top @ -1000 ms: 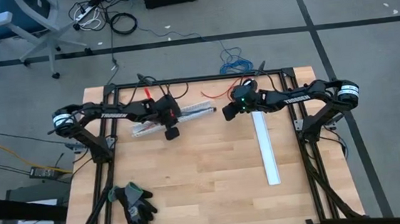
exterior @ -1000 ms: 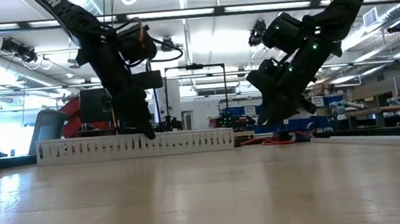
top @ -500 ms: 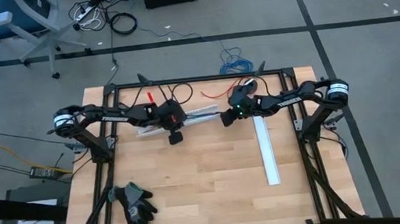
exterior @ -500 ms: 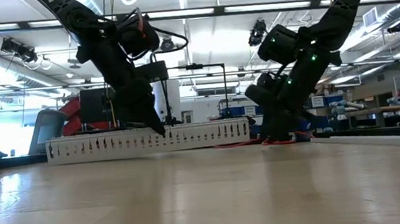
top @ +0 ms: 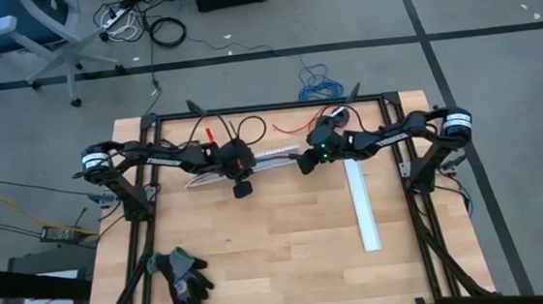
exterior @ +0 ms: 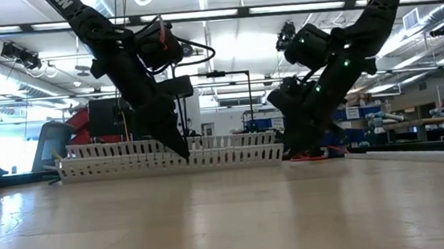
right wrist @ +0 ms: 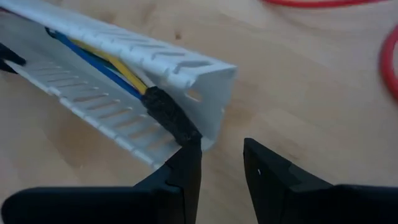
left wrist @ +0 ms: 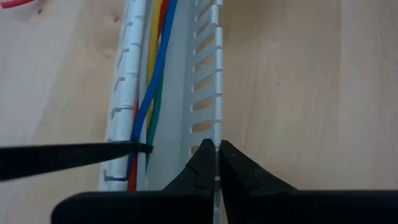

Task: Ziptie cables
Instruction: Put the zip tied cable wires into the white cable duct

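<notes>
Left wrist view: cables (left wrist: 152,74) look light and limp inside the slotted tray (left wrist: 205,93); left gripper (left wrist: 217,163) clamped on its wall. Right gripper (right wrist: 221,158), at the tray's three o'clock end, fingers apart, perhaps touching the dark end (right wrist: 166,112), the firmest place to hold.

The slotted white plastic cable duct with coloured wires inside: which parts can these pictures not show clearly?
- Slotted white plastic cable duct, high view: both arms cover much of it.
- Thin coloured wires, low view: the duct's wall hides them.
- Black zip tie, left wrist view: the picture's edge cuts it off.
- Wires' dark end, right wrist view: whether held, unclear.

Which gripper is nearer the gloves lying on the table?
Left. The left gripper grips the slotted duct's wall up-table of the gloves; the right gripper is farther across, at the duct's other end.
</notes>
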Robot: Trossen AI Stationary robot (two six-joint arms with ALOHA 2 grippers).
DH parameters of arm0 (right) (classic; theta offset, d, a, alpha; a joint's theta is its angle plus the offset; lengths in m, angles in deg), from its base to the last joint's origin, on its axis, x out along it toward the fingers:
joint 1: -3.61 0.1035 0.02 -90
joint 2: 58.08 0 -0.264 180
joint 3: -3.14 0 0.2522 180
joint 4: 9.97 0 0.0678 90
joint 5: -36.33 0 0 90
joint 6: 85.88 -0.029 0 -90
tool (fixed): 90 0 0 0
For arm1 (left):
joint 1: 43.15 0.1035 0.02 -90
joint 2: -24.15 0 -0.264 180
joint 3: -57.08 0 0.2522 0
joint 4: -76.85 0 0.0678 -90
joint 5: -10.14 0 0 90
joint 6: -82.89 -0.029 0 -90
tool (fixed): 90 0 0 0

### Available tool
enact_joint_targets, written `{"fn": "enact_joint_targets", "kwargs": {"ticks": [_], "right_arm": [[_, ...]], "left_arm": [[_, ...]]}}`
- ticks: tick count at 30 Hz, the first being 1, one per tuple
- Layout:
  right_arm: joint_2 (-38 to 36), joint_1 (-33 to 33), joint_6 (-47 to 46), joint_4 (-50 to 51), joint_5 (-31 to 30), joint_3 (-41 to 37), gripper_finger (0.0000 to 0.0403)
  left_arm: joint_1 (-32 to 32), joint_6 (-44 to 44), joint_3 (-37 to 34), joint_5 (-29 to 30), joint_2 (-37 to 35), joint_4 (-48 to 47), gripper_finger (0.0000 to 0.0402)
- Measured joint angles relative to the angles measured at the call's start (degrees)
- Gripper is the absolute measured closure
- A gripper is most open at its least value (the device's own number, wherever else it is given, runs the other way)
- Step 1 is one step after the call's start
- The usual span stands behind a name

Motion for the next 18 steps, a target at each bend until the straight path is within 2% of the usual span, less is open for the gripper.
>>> {"fn": "enact_joint_targets", "kwargs": {"ticks": [3, 12, 18], "right_arm": [[-2.39, 0.0, 0.98, 1.41, -0.2, 0.02, 0.0292], [-9.68, -0.52, 1.51, 13.91, -2.87, 0.02, 0.0292], [-12.88, -0.08, 1.53, 17.66, -3.32, 0.02, 0.0292]], "left_arm": [[0.0, 0.0, -0.03, 0.04, 0.02, 0.04, 0.0385], [-0.38, 2.08, 1.88, -1.14, 0.15, -1.12, 0.0374], [-1.48, 2.07, 4.2, -6.56, 0.17, -2.57, 0.036]]}}
